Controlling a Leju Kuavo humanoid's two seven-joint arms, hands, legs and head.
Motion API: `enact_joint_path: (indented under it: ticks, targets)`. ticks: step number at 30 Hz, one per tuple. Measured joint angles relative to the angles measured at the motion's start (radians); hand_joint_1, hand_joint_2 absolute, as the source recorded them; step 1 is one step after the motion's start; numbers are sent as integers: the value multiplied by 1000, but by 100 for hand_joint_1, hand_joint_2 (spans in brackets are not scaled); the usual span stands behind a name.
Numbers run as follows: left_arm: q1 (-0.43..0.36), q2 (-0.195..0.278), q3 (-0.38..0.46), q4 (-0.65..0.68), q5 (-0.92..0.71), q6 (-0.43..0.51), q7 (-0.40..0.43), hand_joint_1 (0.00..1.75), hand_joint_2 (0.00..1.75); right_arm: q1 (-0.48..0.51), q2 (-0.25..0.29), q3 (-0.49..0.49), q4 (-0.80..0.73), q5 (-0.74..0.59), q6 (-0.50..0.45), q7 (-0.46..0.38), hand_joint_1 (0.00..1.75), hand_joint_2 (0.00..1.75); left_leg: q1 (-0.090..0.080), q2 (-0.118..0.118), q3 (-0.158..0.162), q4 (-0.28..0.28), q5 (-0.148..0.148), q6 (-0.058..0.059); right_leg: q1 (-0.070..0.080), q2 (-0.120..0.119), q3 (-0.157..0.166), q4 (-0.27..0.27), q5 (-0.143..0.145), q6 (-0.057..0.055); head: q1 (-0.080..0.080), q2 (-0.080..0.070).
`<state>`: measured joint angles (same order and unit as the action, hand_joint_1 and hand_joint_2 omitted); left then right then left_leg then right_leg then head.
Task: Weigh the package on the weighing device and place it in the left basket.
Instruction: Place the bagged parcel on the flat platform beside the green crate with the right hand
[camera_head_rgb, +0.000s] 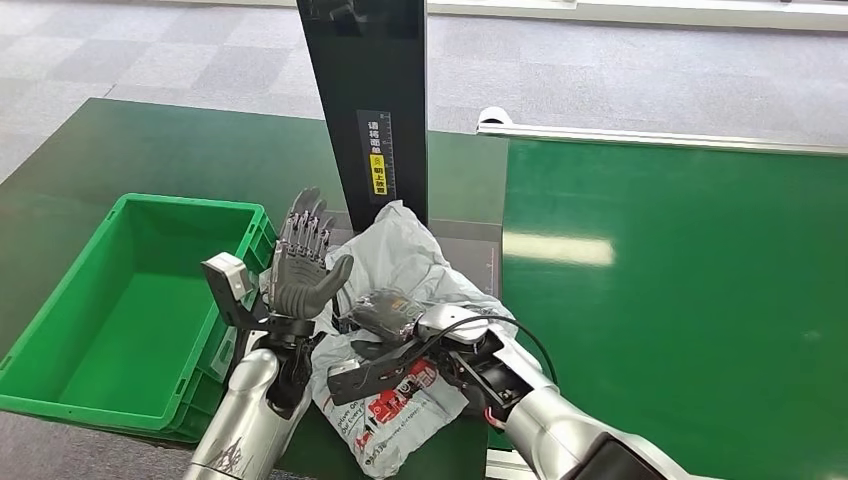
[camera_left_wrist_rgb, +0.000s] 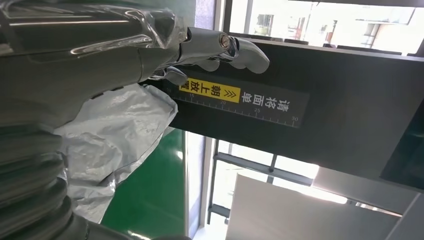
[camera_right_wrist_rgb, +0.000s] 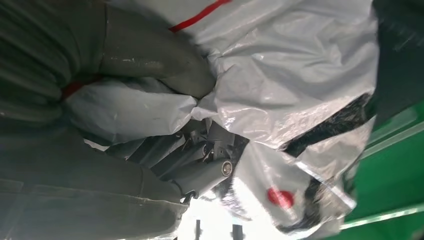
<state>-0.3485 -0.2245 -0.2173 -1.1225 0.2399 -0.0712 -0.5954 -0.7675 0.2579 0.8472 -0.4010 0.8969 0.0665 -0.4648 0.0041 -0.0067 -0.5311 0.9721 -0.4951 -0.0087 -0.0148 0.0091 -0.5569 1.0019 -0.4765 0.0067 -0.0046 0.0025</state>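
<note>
A robot stood at a dark green counter (camera_head_rgb: 150, 160). A crumpled grey plastic package (camera_head_rgb: 405, 260) with red and black print lay on the scale (camera_head_rgb: 470, 250), a flat dark plate at the foot of a black upright post (camera_head_rgb: 370, 90). The near end of the package hung past the scale toward the counter's near edge. The post carried a yellow and white label (camera_head_rgb: 377, 155) with a printed ruler.

The right hand (camera_head_rgb: 385, 315) was on the package, its thumb (camera_right_wrist_rgb: 150, 60) and fingers (camera_right_wrist_rgb: 200, 172) partly open around a bunched fold of the plastic. From the right wrist view, the film lay between them.

The left hand (camera_head_rgb: 305, 260) was raised upright just beside the package's left side, palm flat, fingers straight and close together, holding nothing. From the left wrist view, its fingertips (camera_left_wrist_rgb: 245, 52) stood in front of the post's label, with the grey plastic behind the hand. Whether the palm touched the package could not be told.

An open green basket (camera_head_rgb: 60, 300) sat at the counter's left near corner, just left of the left hand. A brighter green belt (camera_head_rgb: 680, 280) ran along the right side, edged by a silver rail (camera_head_rgb: 650, 138) at the far end.
</note>
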Motion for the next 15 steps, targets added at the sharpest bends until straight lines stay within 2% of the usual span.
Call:
enact_joint_path:
  ticks: [1, 6, 15]
  targets:
    - [0, 1, 0, 1, 2, 2, 0, 0, 175, 1, -1, -2, 3, -18, -12, 10, 0, 175, 0, 0, 0, 0, 0, 0, 0, 0, 0, 0, 0, 0, 0, 0]
    - [3, 11, 5, 2, 4, 9, -4, 0, 175, 8, -15, -49, 7, -131, -77, 16, 0, 175, 0, 0, 0, 0, 0, 0, 0, 0, 0, 0, 0, 0, 0, 0]
    - [4, 19, 16, 2, 2, 12, -6, 0, 175, 34, -29, -146, -7, -248, -116, -17, 0, 175, 0, 0, 0, 0, 0, 0, 0, 0, 0, 0, 0, 0, 0, 0]
